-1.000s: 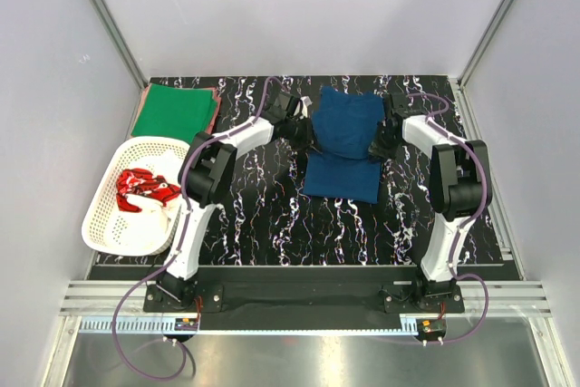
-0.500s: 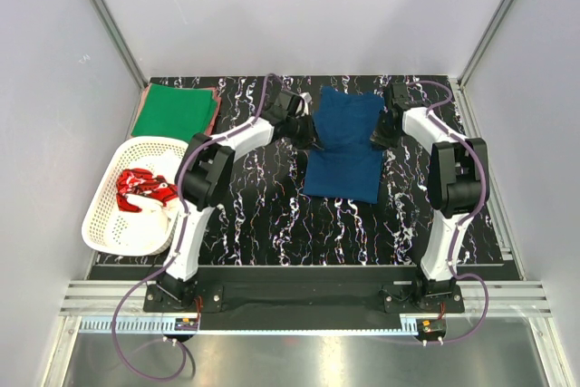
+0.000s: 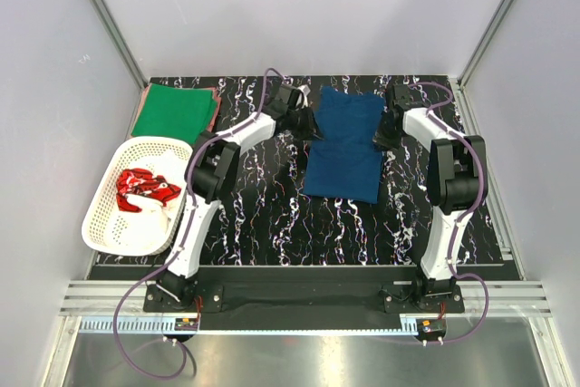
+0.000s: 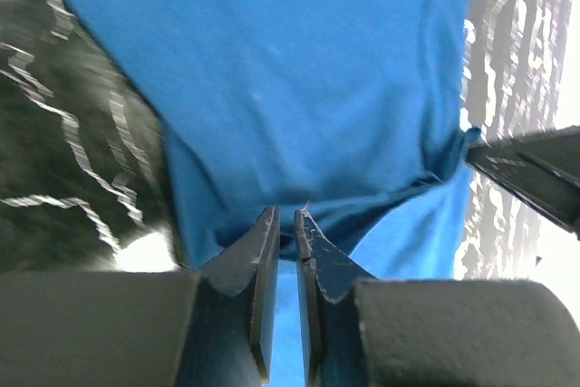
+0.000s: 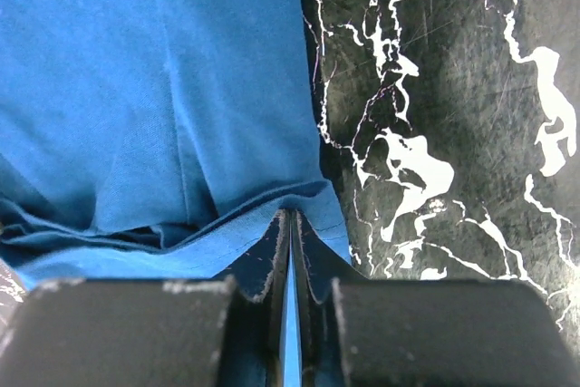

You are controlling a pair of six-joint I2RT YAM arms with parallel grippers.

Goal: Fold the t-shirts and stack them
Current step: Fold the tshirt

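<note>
Left gripper (image 3: 305, 122) and right gripper (image 3: 381, 131) were each pinched narrow on opposite side edges of the navy t-shirt (image 3: 343, 156), mid-worktop (image 3: 263, 215). I held both sides so the fold would lie square. The left view was blurred, but cloth was probably caught. The green t-shirt (image 3: 174, 108) lay folded far-left, likely the stacking spot.

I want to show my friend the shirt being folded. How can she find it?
On the marbled table, look at the far middle, between the left tool and the right tool. The dark blue t-shirt lies there, pinched at both sides. It is the only blue one: the green t-shirt is far left, the red t-shirt in the basket.
</note>
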